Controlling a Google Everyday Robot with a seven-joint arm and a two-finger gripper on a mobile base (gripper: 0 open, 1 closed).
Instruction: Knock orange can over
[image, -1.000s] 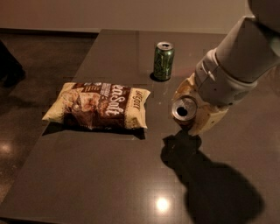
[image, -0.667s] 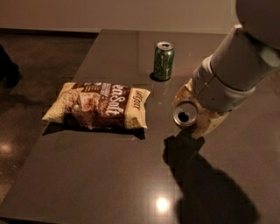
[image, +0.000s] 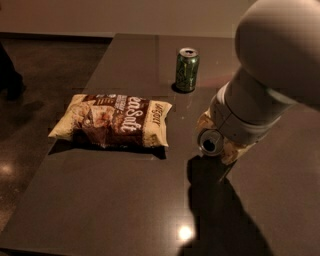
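We are opening our gripper at the orange can (image: 210, 143), on the table (image: 120, 205) right of the chip bag (image: 112, 120), near the green can (image: 186, 70).

On my table (image: 125, 200) the snack bag (image: 112, 120) lies to the left, and the second can (image: 187, 70) stands farther back, behind the bag's right end. My gripper (image: 217, 141) is right of the bag, at the target can (image: 210, 143), in front of the second can.

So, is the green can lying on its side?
No, the green can stands upright, while the gripper is at the orange can.
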